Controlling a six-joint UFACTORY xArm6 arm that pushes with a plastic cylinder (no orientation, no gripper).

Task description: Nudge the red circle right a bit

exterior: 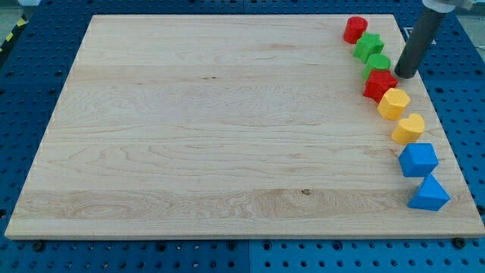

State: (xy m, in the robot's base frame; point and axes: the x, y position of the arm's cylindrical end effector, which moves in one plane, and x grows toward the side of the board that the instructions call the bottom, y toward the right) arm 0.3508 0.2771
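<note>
At view's top right, red circle (355, 29), my tip (404, 75) well below, seemingly smooth.

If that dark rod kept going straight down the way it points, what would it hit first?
My tip already looks to be on the wooden board, so only the board lies below. The green circle and red star sit just to the view's left, though depth is unclear.

A robotics lab, by the look: a pale wooden table (227, 129) sits on a blue perforated mounting bench (462, 91).
</note>
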